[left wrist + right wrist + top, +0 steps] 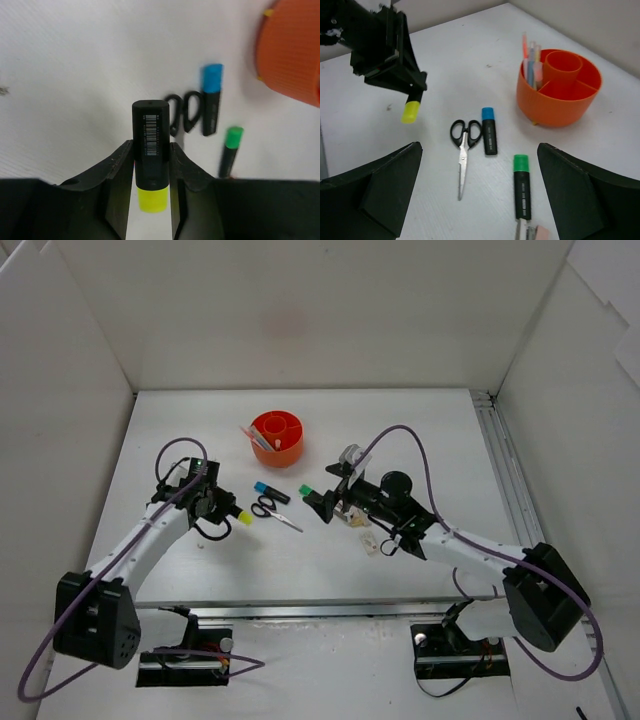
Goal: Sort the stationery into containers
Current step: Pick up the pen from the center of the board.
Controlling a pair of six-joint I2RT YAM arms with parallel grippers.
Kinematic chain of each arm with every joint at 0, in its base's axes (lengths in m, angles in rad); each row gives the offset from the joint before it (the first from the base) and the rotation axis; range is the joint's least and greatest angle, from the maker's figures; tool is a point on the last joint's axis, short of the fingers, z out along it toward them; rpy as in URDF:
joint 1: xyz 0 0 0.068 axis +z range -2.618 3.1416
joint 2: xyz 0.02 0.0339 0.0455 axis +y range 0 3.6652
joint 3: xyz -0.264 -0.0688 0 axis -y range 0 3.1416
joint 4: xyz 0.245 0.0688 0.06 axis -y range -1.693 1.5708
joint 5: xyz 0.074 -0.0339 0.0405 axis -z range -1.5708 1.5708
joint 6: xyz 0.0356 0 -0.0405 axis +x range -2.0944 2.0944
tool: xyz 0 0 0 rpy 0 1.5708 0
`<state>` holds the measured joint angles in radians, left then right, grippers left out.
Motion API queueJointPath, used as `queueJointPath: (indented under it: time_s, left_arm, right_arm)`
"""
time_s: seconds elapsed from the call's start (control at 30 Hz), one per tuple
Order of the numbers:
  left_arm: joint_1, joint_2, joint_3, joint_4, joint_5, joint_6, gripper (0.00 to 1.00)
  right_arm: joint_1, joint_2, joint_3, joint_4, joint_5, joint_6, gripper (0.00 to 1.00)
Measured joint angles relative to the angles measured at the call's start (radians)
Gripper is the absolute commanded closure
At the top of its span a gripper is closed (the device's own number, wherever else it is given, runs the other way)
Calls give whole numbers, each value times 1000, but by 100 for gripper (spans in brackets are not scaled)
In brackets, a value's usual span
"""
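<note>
My left gripper (222,508) (150,148) is shut on a black highlighter with a yellow cap (150,150), held above the table; it also shows in the right wrist view (411,111). My right gripper (322,502) (479,165) is open and empty, over a green-capped highlighter (522,187) (305,490). Black-handled scissors (275,512) (465,137) and a blue-capped highlighter (270,490) (489,131) lie side by side between the arms. The orange organiser (279,438) (559,92) stands behind them with thin pens (532,62) in one ring compartment.
Small pale eraser-like pieces (372,543) lie by the right gripper (536,234). White walls close the table on three sides. A metal rail (500,470) runs along the right edge.
</note>
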<state>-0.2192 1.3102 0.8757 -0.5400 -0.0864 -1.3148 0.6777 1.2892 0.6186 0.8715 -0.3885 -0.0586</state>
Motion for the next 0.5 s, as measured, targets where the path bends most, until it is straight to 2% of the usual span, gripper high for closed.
queueJointPath:
  time_s: [0.23, 0.5]
  left_arm:
    - [-132, -197, 5, 46, -50, 2, 100]
    - [-249, -347, -42, 110, -148, -2, 100]
  right_arm:
    - [91, 142, 28, 57, -66, 112, 2]
    - [156, 296, 152, 106, -74, 158, 2]
